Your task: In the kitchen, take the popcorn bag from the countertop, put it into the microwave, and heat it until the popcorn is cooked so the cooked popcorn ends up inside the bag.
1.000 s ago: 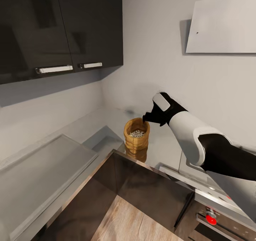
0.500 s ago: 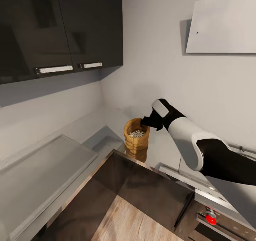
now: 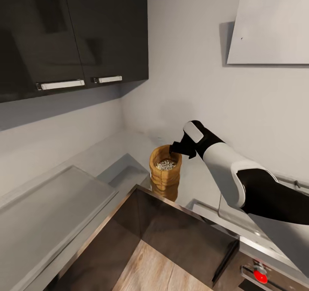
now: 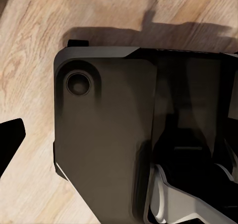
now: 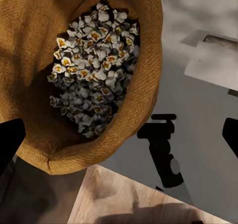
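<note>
One arm is at work: the right gripper (image 3: 175, 147) hovers at the far rim of the popcorn bag (image 3: 165, 171), and in the right wrist view its two dark fingertips (image 5: 10, 140) stand spread wide, one on each side of the picture, with nothing between them yet. The bag stands on the grey countertop (image 3: 128, 147) close to its front edge, near the inner corner where two runs of worktop meet. It stands upright, long axis vertical, its open mouth facing up, the popcorn (image 5: 94, 65) heaped inside.

To do this grasp well, I would lower the fingers so one goes just inside the rolled rim and the other outside, then pinch the wall firmly and lift straight up, keeping the mouth level so nothing spills. The left gripper's state I cannot tell; its camera looks down at a dark part of the robot above the wood floor (image 4: 34, 45).
</note>
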{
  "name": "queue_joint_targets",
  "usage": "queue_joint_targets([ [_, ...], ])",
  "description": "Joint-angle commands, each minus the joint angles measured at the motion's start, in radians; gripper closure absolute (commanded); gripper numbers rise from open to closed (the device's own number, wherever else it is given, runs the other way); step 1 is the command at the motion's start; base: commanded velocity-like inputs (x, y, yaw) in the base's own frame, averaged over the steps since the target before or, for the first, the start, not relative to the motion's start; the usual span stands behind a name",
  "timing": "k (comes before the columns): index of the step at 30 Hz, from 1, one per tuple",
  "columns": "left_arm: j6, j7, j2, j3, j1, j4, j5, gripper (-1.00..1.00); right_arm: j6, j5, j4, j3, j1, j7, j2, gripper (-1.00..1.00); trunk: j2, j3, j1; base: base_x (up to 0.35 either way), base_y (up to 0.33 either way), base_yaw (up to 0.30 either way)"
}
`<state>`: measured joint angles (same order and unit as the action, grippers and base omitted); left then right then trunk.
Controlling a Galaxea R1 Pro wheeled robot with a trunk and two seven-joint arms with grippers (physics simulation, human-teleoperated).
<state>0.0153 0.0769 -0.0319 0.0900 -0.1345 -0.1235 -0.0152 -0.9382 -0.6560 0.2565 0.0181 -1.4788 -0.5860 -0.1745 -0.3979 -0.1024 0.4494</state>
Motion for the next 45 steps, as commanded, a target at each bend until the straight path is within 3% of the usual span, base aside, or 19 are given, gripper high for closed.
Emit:
queue_joint_targets([
  [1,0.002,0.004,-0.001,0.008,0.000,-0.001,-0.002,-1.00,-0.002,-0.010,0.001,0.002,0.000,-0.009,0.000,-1.00,-0.002,-0.002,0.001,0.006,0.000,0.000],
  [16,0.002,0.004,-0.001,0.008,0.000,-0.001,-0.001,-1.00,0.000,-0.010,0.000,0.002,0.007,-0.009,0.000,-1.00,-0.002,-0.002,0.001,0.121,0.000,0.000],
  [21,0.002,0.004,0.000,0.008,0.000,-0.001,-0.002,-1.00,0.070,-0.014,-0.003,0.001,0.018,-0.009,0.000,-1.00,-0.002,-0.002,0.001,0.016,0.000,0.000],
  [27,0.002,0.004,-0.001,0.007,0.000,-0.001,-0.002,-1.00,0.078,-0.017,-0.022,0.000,0.038,-0.015,0.000,-1.00,-0.002,-0.002,0.001,0.000,0.000,0.000],
  [31,0.002,0.004,-0.002,0.007,0.000,-0.001,-0.002,-1.00,0.105,-0.025,-0.045,-0.004,0.072,-0.013,0.000,-1.00,-0.002,-0.002,0.001,0.000,0.000,0.000],
  [37,0.002,0.004,-0.001,0.008,0.000,-0.001,-0.002,-1.00,0.216,-0.030,-0.037,-0.003,0.174,-0.015,0.000,-1.00,-0.002,-0.002,0.001,0.000,0.000,0.000],
  [45,0.002,0.005,-0.002,0.007,0.000,-0.001,-0.001,-1.00,0.219,-0.030,-0.033,-0.003,0.177,-0.021,0.000,-1.00,-0.002,-0.002,0.001,0.000,0.000,0.000],
])
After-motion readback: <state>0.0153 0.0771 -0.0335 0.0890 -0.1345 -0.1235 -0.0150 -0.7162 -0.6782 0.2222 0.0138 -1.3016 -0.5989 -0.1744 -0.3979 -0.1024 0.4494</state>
